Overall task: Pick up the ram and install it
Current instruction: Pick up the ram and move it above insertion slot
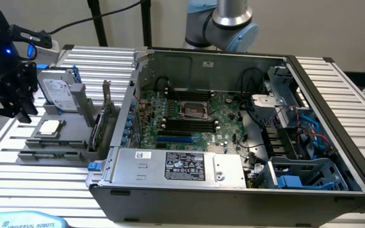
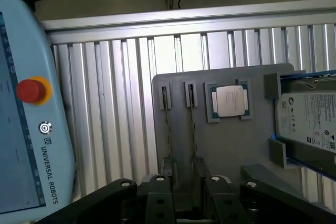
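Observation:
Two thin green ram sticks stand on edge in the grey holder tray (image 2: pixel 231 150), one ram stick (image 2: pixel 167 124) beside the other (image 2: pixel 192 125). In the exterior view the ram (image 1: pixel 51 153) lies at the tray's near end. My gripper (image 2: pixel 185 203) hovers above the tray's end, just short of the sticks, open with nothing between its fingers. In the exterior view my gripper (image 1: pixel 8 99) hangs at the far left, above and beside the tray. The black memory slots (image 1: pixel 189 125) lie on the motherboard (image 1: pixel 224 111) inside the open computer case (image 1: pixel 233 199).
The tray also carries a CPU (image 2: pixel 230 100), a hard drive (image 2: pixel 310 121) and a dark card with a metal bracket (image 1: pixel 104 116). A teach pendant (image 2: pixel 31 129) with a red stop button lies beside the tray. The case wall (image 1: pixel 131 95) rises between tray and motherboard.

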Robot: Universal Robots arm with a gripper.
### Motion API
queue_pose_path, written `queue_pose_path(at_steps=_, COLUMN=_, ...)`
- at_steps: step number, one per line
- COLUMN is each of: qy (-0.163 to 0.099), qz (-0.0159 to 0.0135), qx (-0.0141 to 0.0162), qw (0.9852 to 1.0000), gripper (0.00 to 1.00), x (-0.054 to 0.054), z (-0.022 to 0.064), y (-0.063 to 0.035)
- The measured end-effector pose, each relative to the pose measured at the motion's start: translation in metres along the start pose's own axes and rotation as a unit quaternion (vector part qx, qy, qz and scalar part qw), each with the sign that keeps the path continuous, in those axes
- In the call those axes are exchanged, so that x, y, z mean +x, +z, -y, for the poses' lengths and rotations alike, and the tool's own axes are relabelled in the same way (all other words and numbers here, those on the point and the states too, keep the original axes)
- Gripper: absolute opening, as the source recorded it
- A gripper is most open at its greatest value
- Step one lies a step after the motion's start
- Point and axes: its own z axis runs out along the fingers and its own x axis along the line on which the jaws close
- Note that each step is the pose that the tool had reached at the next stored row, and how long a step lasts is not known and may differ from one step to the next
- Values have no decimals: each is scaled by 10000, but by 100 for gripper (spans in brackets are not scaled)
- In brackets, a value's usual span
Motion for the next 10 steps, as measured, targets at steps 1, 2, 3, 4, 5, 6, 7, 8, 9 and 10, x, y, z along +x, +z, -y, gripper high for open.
queue_pose_path(at_steps=1, qy=0, qz=1, qx=0, qw=10000, gripper=31, x=10, z=8, y=18)
queue_pose_path(at_steps=2, qy=0, qz=0, qx=0, qw=10000, gripper=31, x=20, z=15, y=36)
queue_pose_path(at_steps=3, qy=-1, qz=1, qx=1, qw=10000, gripper=31, x=29, z=22, y=54)
queue_pose_path(at_steps=4, qy=-1, qz=0, qx=0, qw=10000, gripper=31, x=39, z=29, y=73)
queue_pose_path(at_steps=5, qy=-1, qz=0, qx=0, qw=10000, gripper=31, x=49, z=35, y=90)
queue_pose_path(at_steps=6, qy=-1, qz=0, qx=0, qw=10000, gripper=31, x=58, z=42, y=108)
queue_pose_path(at_steps=7, qy=-1, qz=0, qx=0, qw=10000, gripper=31, x=68, z=49, y=126)
queue_pose_path(at_steps=8, qy=-2, qz=0, qx=0, qw=10000, gripper=31, x=77, z=55, y=143)
queue_pose_path(at_steps=9, qy=-2, qz=0, qx=0, qw=10000, gripper=31, x=87, z=62, y=161)
queue_pose_path(at_steps=10, qy=-2, qz=0, qx=0, qw=10000, gripper=31, x=96, z=68, y=179)
